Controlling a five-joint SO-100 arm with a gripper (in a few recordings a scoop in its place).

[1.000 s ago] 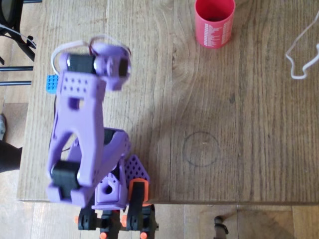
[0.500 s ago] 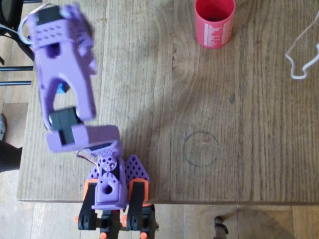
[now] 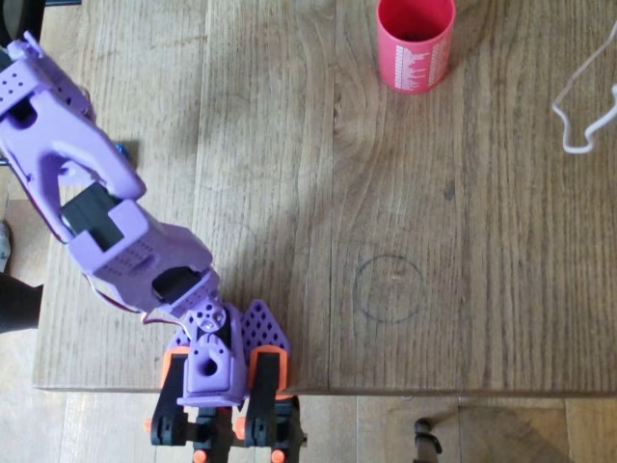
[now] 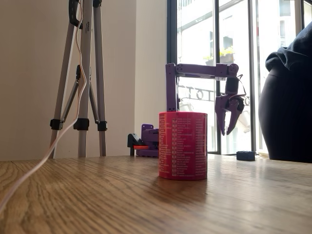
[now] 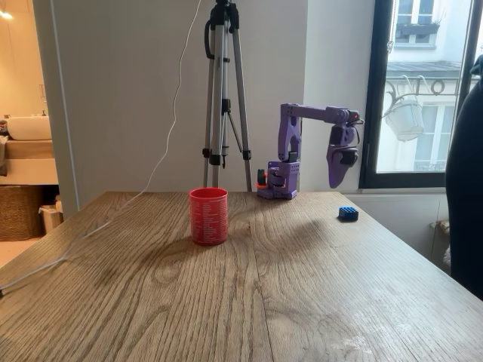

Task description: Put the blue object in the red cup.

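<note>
The red cup (image 3: 415, 43) stands upright out on the wooden table, also seen in both fixed views (image 4: 183, 145) (image 5: 208, 216). The blue object (image 5: 348, 213) lies flat on the table near a side edge, and looks dark in a fixed view (image 4: 245, 155). In the overhead view only a sliver of the blue object (image 3: 120, 149) peeks out from under the purple arm (image 3: 92, 203). My gripper (image 4: 226, 130) hangs fingers down, open and empty, well above the table and close to the spot over the block. Its tip (image 5: 335, 184) shows above and a little beside the block.
A white cable (image 3: 578, 106) lies at the table's right side in the overhead view. A tripod (image 5: 225, 98) stands behind the table. A person in dark clothes (image 4: 287, 112) is beside the edge near the block. A faint drawn circle (image 3: 388, 287) marks the tabletop.
The arm has unfolded and swung toward the left edge in the overhead view. It now reaches past the blue block and covers most of it.
</note>
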